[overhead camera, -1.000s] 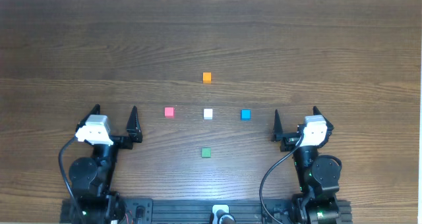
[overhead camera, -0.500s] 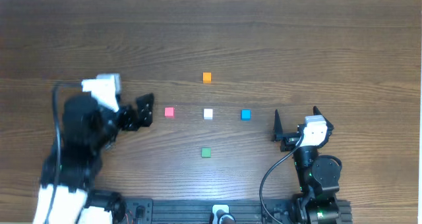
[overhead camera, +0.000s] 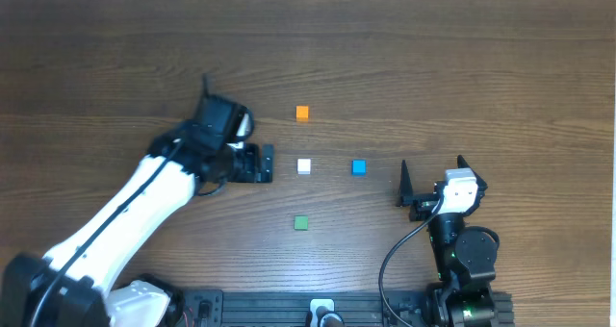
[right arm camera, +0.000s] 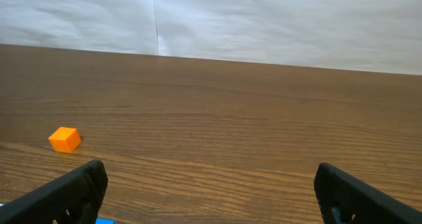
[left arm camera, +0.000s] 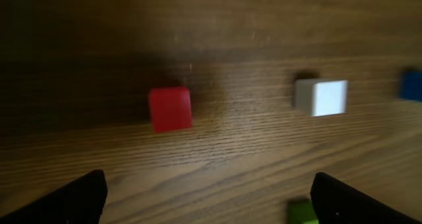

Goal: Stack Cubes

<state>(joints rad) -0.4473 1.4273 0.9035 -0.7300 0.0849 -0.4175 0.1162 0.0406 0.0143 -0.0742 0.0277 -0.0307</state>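
Observation:
Several small cubes lie on the wooden table: orange [overhead camera: 302,113], white [overhead camera: 304,165], blue [overhead camera: 359,166] and green [overhead camera: 300,224]. My left gripper [overhead camera: 260,163] hangs just left of the white cube and hides the pink cube from above. In the left wrist view the pink-red cube [left arm camera: 170,109] sits ahead between the open fingers, with the white cube [left arm camera: 321,97], the blue cube [left arm camera: 412,85] and the green cube [left arm camera: 302,212] off to one side. My right gripper [overhead camera: 431,165] stands open near its base, right of the blue cube; its wrist view shows the orange cube [right arm camera: 64,140] far off.
The wooden table [overhead camera: 462,58] stretches bare toward the back and both sides. A pale wall [right arm camera: 277,26] rises behind the table's far edge. Both arm bases and cables stand along the front edge.
My left arm has swung out from its base to the right and forward, bringing its open gripper over the pink cube. The right arm and all cubes have stayed put.

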